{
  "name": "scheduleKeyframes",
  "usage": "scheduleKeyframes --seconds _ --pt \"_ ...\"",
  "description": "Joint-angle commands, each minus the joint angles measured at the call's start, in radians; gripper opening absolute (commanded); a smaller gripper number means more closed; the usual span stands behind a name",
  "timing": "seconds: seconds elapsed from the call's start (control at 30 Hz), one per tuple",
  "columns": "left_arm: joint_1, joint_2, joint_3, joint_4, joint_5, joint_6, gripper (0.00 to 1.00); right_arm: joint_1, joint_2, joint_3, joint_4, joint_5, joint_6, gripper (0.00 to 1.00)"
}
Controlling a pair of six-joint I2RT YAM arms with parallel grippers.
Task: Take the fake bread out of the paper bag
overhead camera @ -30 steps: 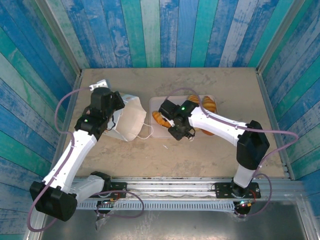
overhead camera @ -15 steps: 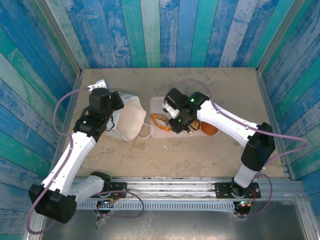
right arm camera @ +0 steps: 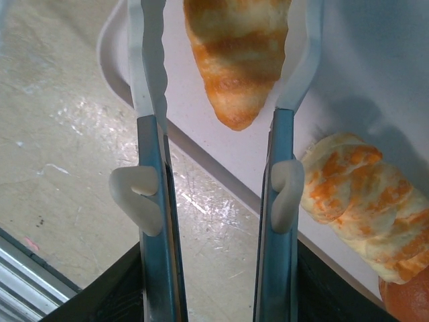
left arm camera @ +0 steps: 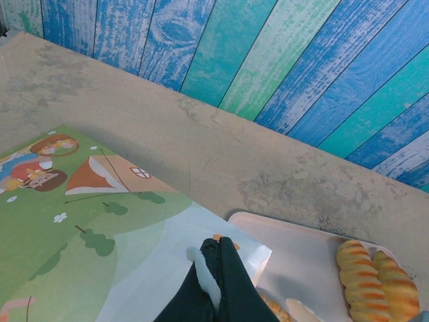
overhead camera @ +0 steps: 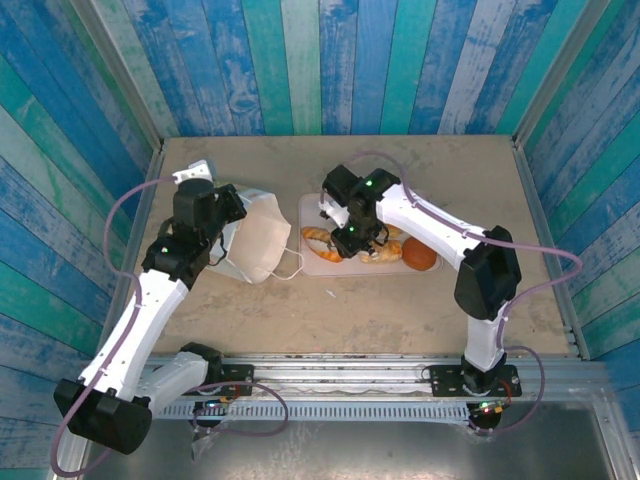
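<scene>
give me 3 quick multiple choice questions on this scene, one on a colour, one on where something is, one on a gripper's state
1. The print on the paper bag is mostly:
A) red
B) black
C) green

2. The croissant between the right gripper's fingers lies:
A) inside the paper bag
B) on the pale pink tray
C) on a metal shelf

3. The left gripper is:
A) shut on the paper bag's edge
B) wide open
C) holding a round bun

Answers:
1 C, as green hills cover most of the panel in the left wrist view.
2 B, as the tray's surface shows beneath and beside it in the right wrist view.
3 A, as its dark fingers meet with the white paper edge pinched between them.
</scene>
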Motion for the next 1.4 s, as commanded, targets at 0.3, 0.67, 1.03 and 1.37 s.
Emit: scheduleKeyframes --seconds 0.3,0.67,1.03,1.37 --pt "0.005 -0.012 -0.007 0.009 0.017 0.013 0.00 0.003 0.046 0.049 -0.029 -0.003 0.026 0.47" --pt "0.005 -0.021 -0.031 0.027 0.029 -0.003 0.00 -0.063 0.042 0.061 0.070 0.031 0.290 0.44" --pt "0.005 -0.019 -0.043 0.043 0.039 -0.008 0.00 -0.140 -0.016 -0.079 0.151 0.093 0.453 0.43" --pt "0.005 -0.003 -0.044 0.052 0.043 -0.010 0.00 -0.153 -0.076 -0.113 0.153 0.087 0.478 0.45"
